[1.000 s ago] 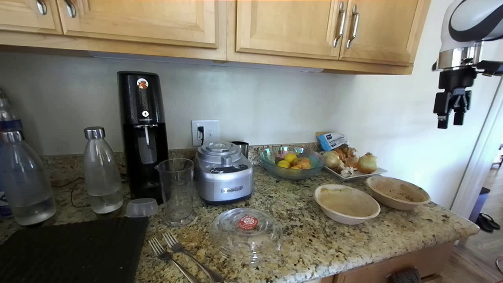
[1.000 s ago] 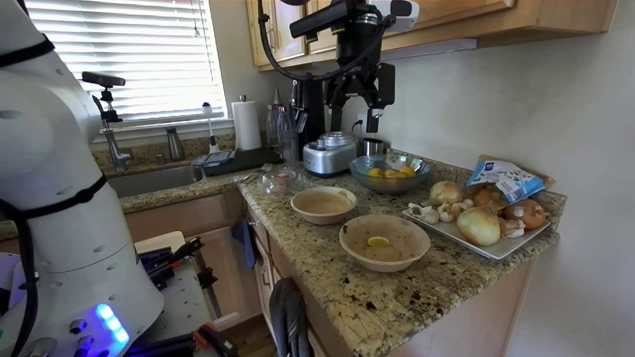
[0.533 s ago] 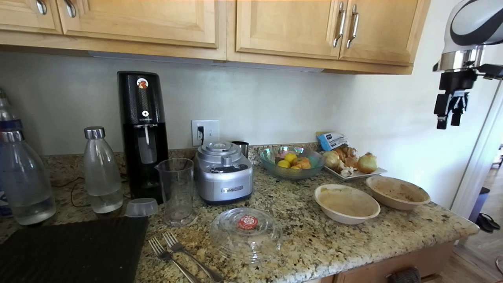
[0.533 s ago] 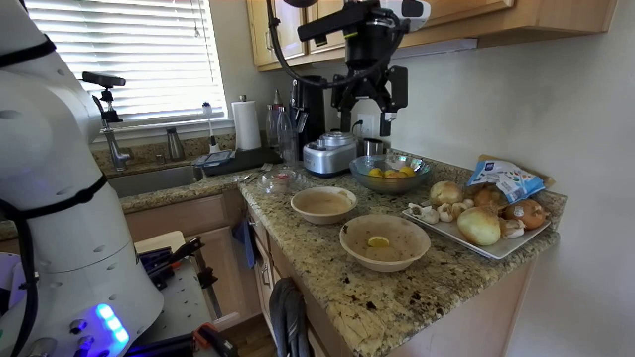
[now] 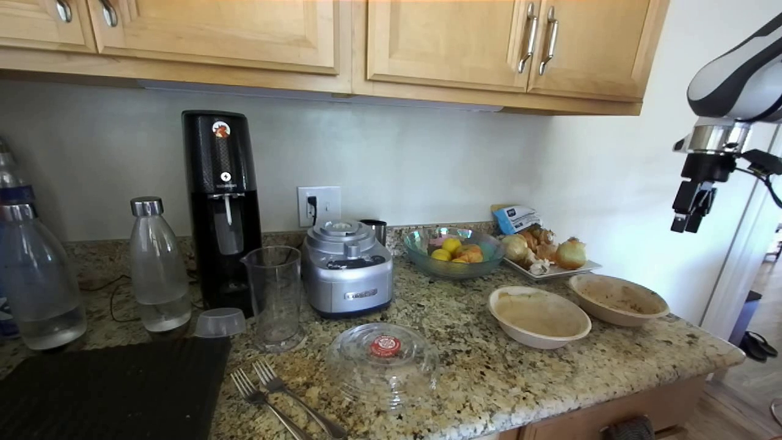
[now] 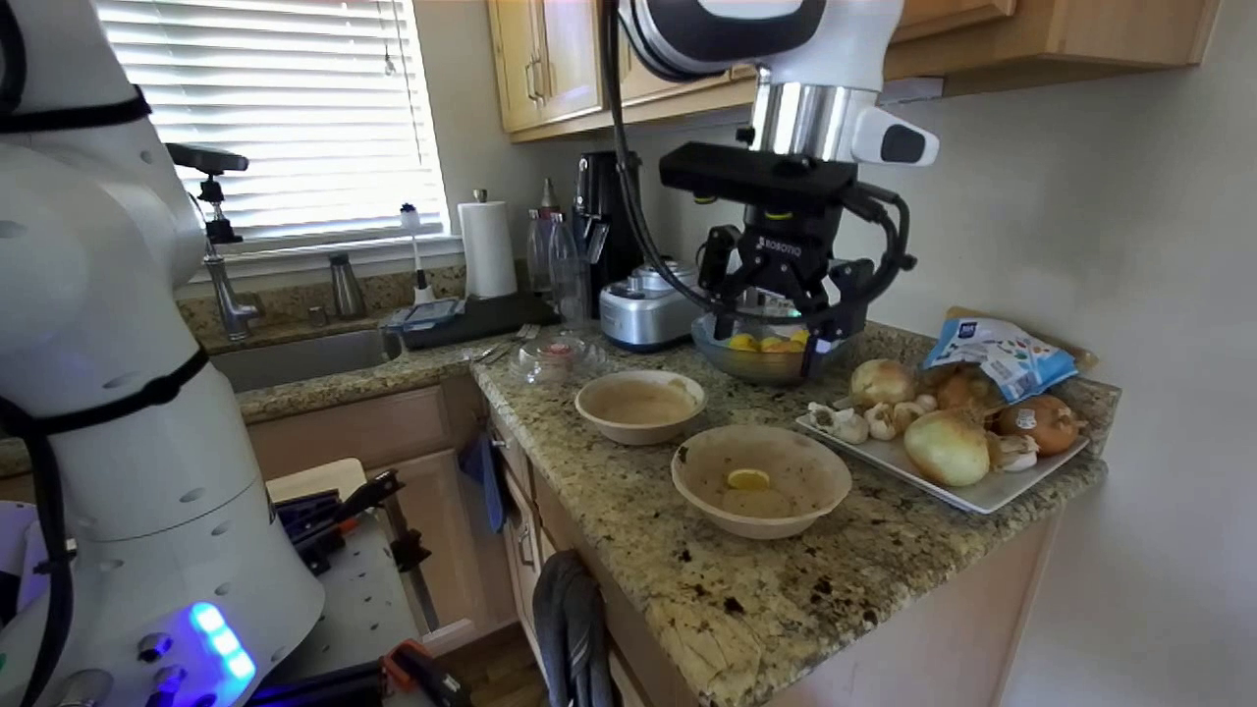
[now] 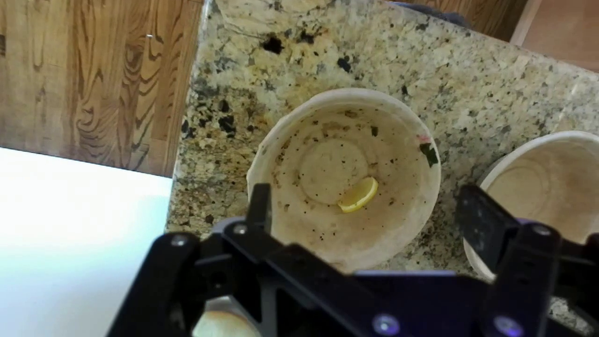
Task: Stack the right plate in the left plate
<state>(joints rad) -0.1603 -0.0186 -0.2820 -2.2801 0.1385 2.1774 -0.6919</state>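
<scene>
End effector [image 7: 364, 200] hangs higher than the right plate [image 7: 327, 171], fingers [image 7: 260, 208] wide apart; that plate holds a lemon wedge [image 7: 358, 194], and the left plate [image 6: 638, 405] sits beside it.

Two o'clock in an exterior view, white lettering [image 6: 781, 245] across the gripper [image 6: 767, 350], and it says ROBOTIQ! Nine o'clock in an exterior view, the black machine [image 5: 204, 214] wears a lightning bolt [image 5: 226, 176]; at six, a red sticker [image 5: 385, 346] on the clear lid [image 5: 383, 370], print too blurred.
</scene>
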